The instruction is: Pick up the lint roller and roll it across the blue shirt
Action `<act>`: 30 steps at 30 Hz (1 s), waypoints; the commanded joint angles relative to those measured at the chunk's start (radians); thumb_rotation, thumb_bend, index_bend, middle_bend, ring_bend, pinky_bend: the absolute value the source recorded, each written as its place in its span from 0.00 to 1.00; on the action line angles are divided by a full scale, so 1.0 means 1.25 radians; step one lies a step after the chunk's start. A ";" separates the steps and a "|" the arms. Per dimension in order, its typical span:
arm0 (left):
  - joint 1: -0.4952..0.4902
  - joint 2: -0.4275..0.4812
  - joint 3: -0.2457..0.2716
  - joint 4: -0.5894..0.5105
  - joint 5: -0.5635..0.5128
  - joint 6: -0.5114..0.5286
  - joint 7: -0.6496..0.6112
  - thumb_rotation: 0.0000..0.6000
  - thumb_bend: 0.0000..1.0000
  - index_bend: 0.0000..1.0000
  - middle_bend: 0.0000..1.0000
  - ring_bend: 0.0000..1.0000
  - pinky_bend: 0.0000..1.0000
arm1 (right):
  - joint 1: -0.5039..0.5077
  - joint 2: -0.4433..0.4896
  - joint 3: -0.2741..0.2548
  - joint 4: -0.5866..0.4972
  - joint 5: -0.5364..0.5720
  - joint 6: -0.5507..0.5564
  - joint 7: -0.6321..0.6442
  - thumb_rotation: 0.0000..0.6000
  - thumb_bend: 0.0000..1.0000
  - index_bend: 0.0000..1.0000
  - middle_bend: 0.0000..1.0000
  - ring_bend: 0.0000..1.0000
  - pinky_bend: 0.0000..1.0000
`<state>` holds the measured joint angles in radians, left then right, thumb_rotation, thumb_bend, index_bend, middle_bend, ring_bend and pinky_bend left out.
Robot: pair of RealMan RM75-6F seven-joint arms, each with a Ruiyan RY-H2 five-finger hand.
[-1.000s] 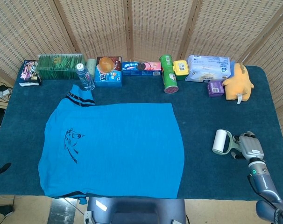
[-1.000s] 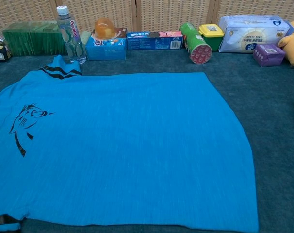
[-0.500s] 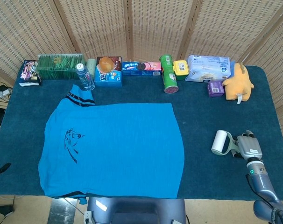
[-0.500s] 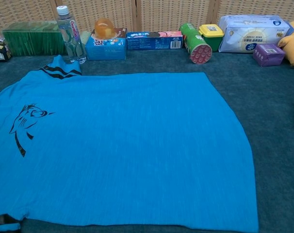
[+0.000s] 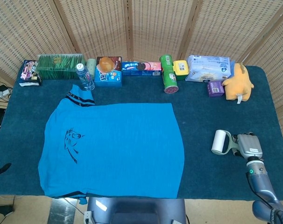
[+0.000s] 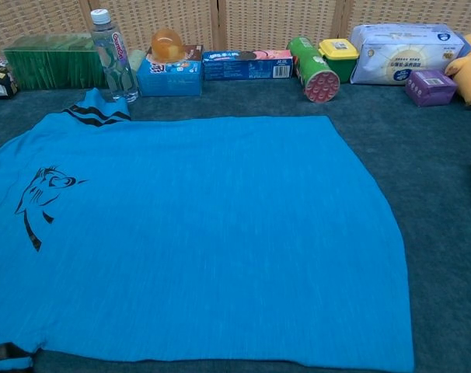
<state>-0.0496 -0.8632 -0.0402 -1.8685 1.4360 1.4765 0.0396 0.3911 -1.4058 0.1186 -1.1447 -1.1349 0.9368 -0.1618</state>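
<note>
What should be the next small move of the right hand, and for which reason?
Probably lift the lint roller and carry it left toward the blue shirt. The right hand is at its handle, apparently gripping it, but the roller lies apart from the shirt.

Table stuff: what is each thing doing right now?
Blue shirt: spread flat.
Lint roller: off the shirt, handle in right hand.
Water bottle: upright, capped.
Green can: lying on its side.
Left hand: just visible at the left edge.

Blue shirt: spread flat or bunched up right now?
Spread flat. The blue shirt lies open on the table, both sleeves out and the cat print showing, with no folds visible.
</note>
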 commanded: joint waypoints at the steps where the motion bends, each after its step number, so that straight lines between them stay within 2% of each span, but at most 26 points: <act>1: 0.000 0.001 0.000 0.000 0.000 -0.001 -0.001 1.00 0.13 0.00 0.00 0.00 0.08 | 0.000 -0.004 0.001 0.001 0.003 0.004 -0.008 1.00 0.54 0.56 0.65 0.50 0.52; 6: 0.000 0.002 0.001 0.000 -0.001 -0.002 -0.003 1.00 0.13 0.00 0.00 0.00 0.08 | 0.001 -0.006 0.000 -0.002 0.003 0.006 -0.018 1.00 0.64 0.54 0.67 0.52 0.56; 9: -0.001 0.002 0.001 0.000 0.000 -0.002 -0.004 1.00 0.13 0.00 0.00 0.00 0.08 | 0.003 -0.003 -0.001 -0.008 0.007 -0.001 -0.024 1.00 0.70 0.53 0.69 0.55 0.65; 11: -0.001 0.002 0.001 0.000 0.001 -0.002 -0.004 1.00 0.13 0.00 0.00 0.00 0.08 | 0.004 -0.001 -0.001 -0.012 0.008 -0.007 -0.022 1.00 0.80 0.52 0.70 0.58 0.72; 15: -0.001 0.003 0.001 0.000 0.000 -0.002 -0.005 1.00 0.13 0.00 0.00 0.00 0.08 | 0.007 0.001 -0.006 -0.013 0.001 -0.018 -0.010 1.00 0.94 0.52 0.71 0.59 0.75; 18: -0.001 0.003 0.001 -0.001 -0.001 -0.003 -0.004 1.00 0.13 0.00 0.00 0.00 0.08 | 0.007 -0.001 -0.009 -0.007 -0.013 -0.017 0.006 1.00 1.00 0.52 0.71 0.59 0.71; 23: -0.002 0.003 0.002 -0.002 0.000 -0.005 -0.002 1.00 0.13 0.00 0.00 0.00 0.08 | 0.008 -0.002 -0.014 0.000 -0.031 -0.025 0.039 1.00 1.00 0.51 0.70 0.58 0.56; 26: -0.002 0.003 0.002 -0.002 0.000 -0.005 -0.002 1.00 0.13 0.00 0.00 0.00 0.08 | 0.005 -0.008 -0.020 0.019 -0.062 -0.006 0.062 1.00 1.00 0.50 0.70 0.58 0.50; 30: -0.001 0.003 0.003 -0.002 0.000 -0.004 -0.002 1.00 0.13 0.00 0.00 0.00 0.08 | 0.005 -0.016 -0.026 0.037 -0.089 0.002 0.100 1.00 1.00 0.50 0.70 0.58 0.52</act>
<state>-0.0514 -0.8597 -0.0371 -1.8706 1.4366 1.4713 0.0367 0.3976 -1.4205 0.0911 -1.1097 -1.2307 0.9319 -0.0544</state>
